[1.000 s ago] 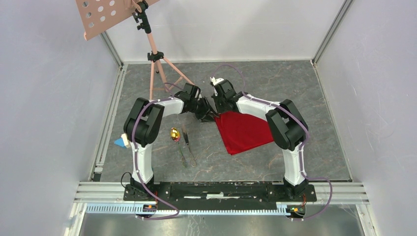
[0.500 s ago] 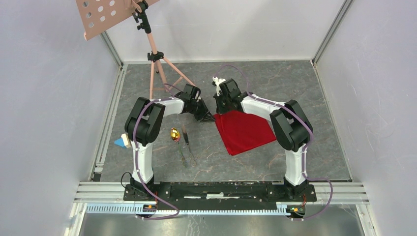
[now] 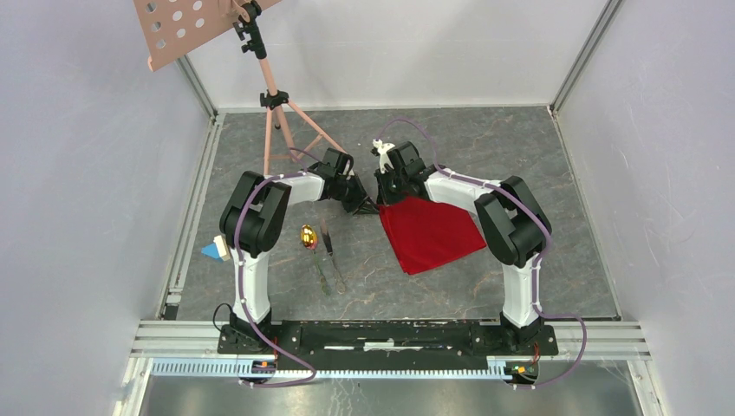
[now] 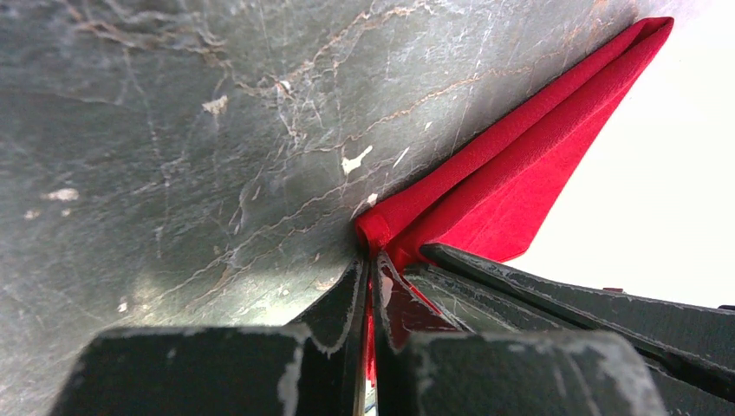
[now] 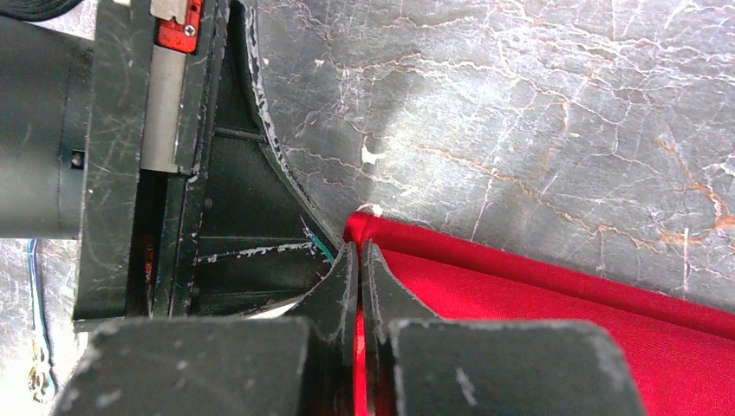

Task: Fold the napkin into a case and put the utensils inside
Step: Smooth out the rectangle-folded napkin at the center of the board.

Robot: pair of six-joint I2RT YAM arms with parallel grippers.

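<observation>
The red napkin lies folded on the grey floor, right of centre. Both grippers meet at its far left corner. My left gripper is shut on the napkin's corner. My right gripper is shut on the same folded corner, right beside the left fingers. The folded edge runs away along the floor in the left wrist view. The utensils lie left of the napkin: a gold-bowled spoon and thin dark pieces.
A pink music stand with a tripod stands at the back left. A small blue and white block lies by the left arm. Metal rails edge the floor at left; grey walls enclose the cell.
My right gripper has moved slightly, and my left gripper has closed on the napkin corner. The napkin has been drawn flatter and its far edge straighter.
</observation>
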